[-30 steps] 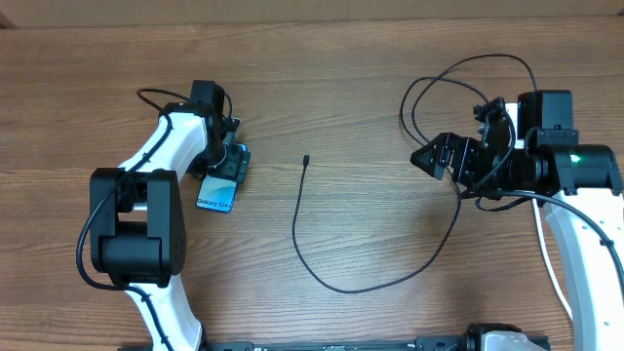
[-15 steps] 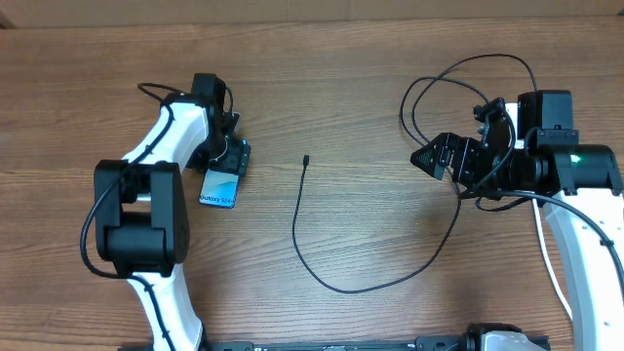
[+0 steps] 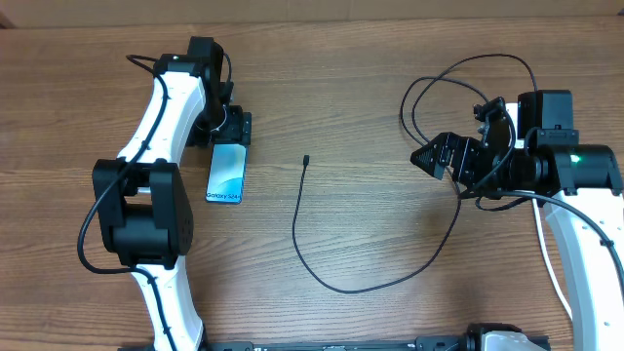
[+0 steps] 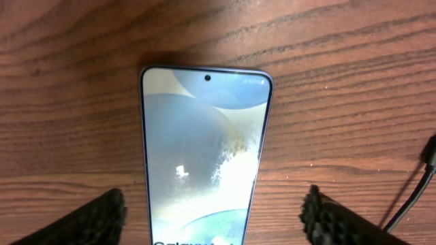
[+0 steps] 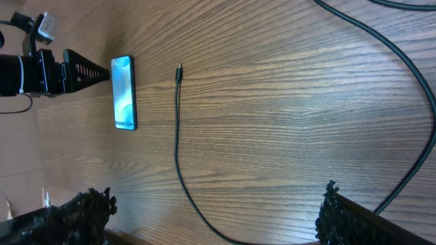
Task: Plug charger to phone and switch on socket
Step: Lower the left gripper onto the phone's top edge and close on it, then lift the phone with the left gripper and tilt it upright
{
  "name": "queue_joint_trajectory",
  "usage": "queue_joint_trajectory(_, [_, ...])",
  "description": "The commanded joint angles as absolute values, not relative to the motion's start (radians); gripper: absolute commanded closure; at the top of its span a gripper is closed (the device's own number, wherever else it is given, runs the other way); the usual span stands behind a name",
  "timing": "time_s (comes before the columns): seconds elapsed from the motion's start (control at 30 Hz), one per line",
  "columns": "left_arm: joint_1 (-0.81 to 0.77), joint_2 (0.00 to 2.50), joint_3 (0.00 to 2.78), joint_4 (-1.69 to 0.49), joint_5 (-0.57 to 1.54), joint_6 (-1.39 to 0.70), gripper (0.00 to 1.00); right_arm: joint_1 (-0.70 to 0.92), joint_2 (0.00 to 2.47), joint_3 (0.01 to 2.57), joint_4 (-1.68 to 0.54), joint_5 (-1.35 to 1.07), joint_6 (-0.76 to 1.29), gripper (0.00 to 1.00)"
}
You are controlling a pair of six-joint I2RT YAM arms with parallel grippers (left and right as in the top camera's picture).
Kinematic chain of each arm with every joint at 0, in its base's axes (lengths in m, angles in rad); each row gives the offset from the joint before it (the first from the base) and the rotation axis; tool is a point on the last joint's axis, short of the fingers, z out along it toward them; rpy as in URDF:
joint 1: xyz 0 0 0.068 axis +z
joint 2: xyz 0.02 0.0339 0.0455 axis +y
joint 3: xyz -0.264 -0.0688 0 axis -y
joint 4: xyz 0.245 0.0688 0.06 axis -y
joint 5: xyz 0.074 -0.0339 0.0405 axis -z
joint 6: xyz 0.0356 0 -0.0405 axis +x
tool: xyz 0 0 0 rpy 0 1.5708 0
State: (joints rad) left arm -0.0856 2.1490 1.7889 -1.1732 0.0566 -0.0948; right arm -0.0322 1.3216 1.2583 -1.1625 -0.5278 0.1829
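Wood table (image 3: 370,58), black charger cable (image 3: 297,229) looping from centre to upper right, my right gripper (image 5: 211,212) mid-right, spread wide, empty, my left gripper (image 4: 216,216) upper left, spread wide, empty, phone (image 3: 225,173) face-up just below it, left of centre

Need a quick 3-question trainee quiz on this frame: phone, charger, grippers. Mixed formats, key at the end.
1. True or false: the right gripper holds the connector tip of the charger.
2. How is the phone placed? A) flat on the table, screen up. B) flat, screen down. C) lifted in the air by a gripper.
3. Fill in: the left gripper, with one finger showing on each side of the phone in its wrist view, is ____ (open/shut).

Key: 1. False: the tip lies loose on the table and the right gripper is open and holds nothing. 2. A. 3. open.
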Motion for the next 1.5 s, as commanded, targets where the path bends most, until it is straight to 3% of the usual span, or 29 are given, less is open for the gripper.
queue_joint_trajectory(0.0, [-0.092, 2.147, 1.801, -1.175, 0.066, -0.056, 0.08, -0.034, 1.324, 1.274, -1.158, -0.537, 0.183, 0.0])
queue_joint_trajectory(0.4, [-0.093, 2.158, 1.66, -1.086, 0.059, -0.006, 0.0, -0.034, 1.325, 1.274, -1.158, -0.533, 0.183, 0.0])
queue_joint_trajectory(0.8, [-0.091, 2.159, 1.51, -0.96, 0.015, -0.007, 0.0, -0.034, 1.325, 1.274, -1.158, -0.533, 0.183, 0.0])
queue_joint_trajectory(1.23, [-0.091, 2.171, 1.478, -0.934, 0.015, -0.009, 0.2, -0.034, 1.325, 1.274, -1.158, -0.533, 0.183, 0.0])
queue_joint_trajectory(1.47, [-0.092, 2.171, 1.596, -1.011, 0.019, -0.068, 0.2, -0.034, 1.325, 1.274, -1.154, -0.533, 0.183, 0.0])
